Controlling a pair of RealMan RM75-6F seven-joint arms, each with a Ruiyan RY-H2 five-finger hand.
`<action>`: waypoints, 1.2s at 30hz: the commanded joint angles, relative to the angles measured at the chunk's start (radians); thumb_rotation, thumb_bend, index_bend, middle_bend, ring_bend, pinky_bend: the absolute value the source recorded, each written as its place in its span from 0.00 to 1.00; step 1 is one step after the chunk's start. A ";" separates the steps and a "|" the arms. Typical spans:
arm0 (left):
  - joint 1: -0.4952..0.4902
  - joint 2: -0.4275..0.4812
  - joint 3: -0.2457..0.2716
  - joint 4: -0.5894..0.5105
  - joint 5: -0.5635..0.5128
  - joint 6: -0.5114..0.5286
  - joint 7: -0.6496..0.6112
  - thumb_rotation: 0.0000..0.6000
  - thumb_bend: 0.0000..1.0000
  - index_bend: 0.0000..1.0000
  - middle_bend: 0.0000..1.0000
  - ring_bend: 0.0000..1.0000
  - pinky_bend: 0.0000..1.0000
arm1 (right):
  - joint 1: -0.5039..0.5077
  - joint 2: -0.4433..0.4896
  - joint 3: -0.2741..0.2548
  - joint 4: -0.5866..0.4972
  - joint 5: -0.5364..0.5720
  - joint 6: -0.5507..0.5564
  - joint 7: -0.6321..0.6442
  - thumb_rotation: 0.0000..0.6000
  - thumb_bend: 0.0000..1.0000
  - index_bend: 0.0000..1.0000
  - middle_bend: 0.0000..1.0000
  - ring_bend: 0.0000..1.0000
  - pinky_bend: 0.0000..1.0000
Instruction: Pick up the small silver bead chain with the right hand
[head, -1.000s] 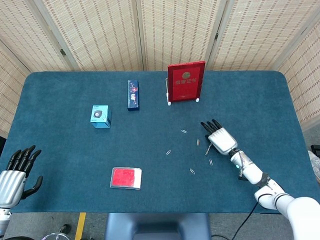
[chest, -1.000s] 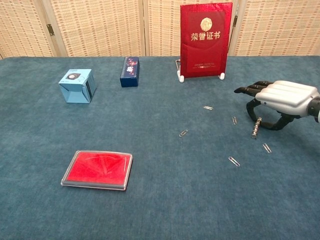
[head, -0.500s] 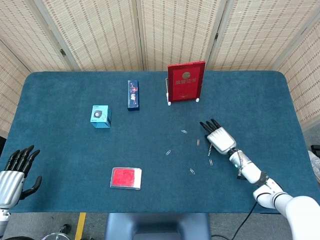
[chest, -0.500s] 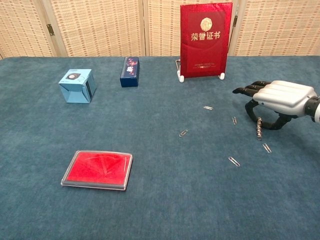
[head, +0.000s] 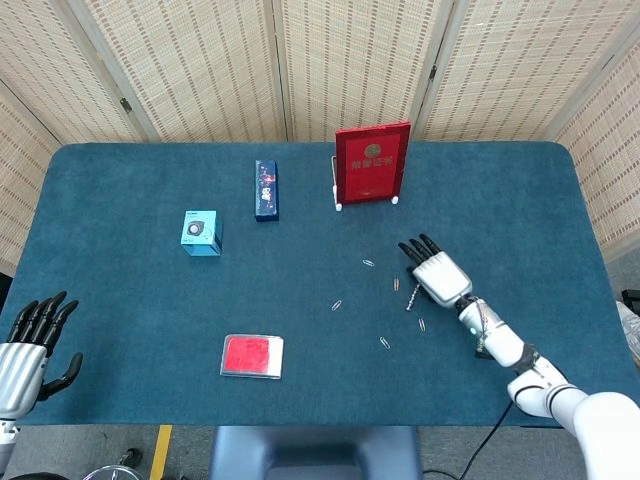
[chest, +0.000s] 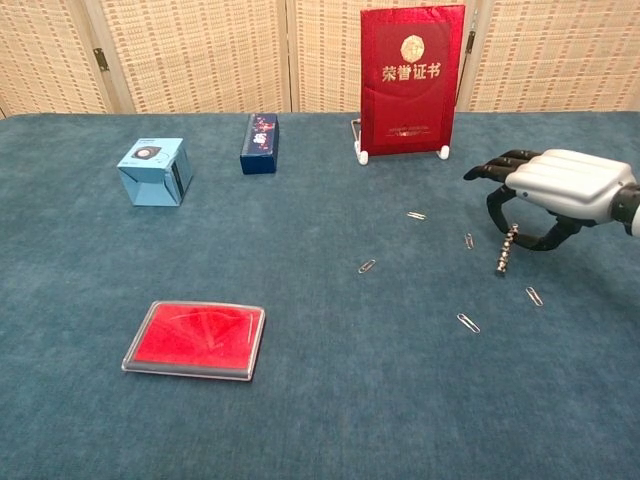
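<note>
Right now, right hand: the silver-backed, black-fingered right hand (chest: 560, 190) hovers palm-down over the right part of the blue cloth-covered table (head: 120, 280), fingers curled under, pointing left and far.
Chain: the small silver bead chain (chest: 506, 250) dangles from that hand's pinch, its lower end close to the cloth; whether it touches is unclear.
Left hand: the left hand (head: 28, 340) sits at the near left edge, fingers spread and empty.
Clips: small metal paper clips (chest: 467, 322) lie scattered near the chain.
Far side: an upright red certificate folder (chest: 412, 78) stands on a stand.
</note>
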 joint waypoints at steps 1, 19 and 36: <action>-0.001 0.000 0.000 0.000 0.000 -0.002 0.001 1.00 0.50 0.00 0.00 0.00 0.00 | -0.003 0.017 0.005 -0.019 0.000 0.017 0.003 1.00 0.47 0.78 0.10 0.06 0.00; 0.004 -0.001 0.001 -0.001 0.006 0.008 0.003 1.00 0.50 0.00 0.00 0.00 0.00 | -0.014 0.069 0.029 -0.110 0.013 0.071 0.033 1.00 0.49 0.80 0.13 0.06 0.00; 0.005 -0.002 0.005 -0.008 0.019 0.011 0.021 1.00 0.50 0.00 0.00 0.00 0.00 | -0.037 0.113 0.056 -0.159 0.052 0.091 -0.066 1.00 0.49 0.80 0.14 0.06 0.00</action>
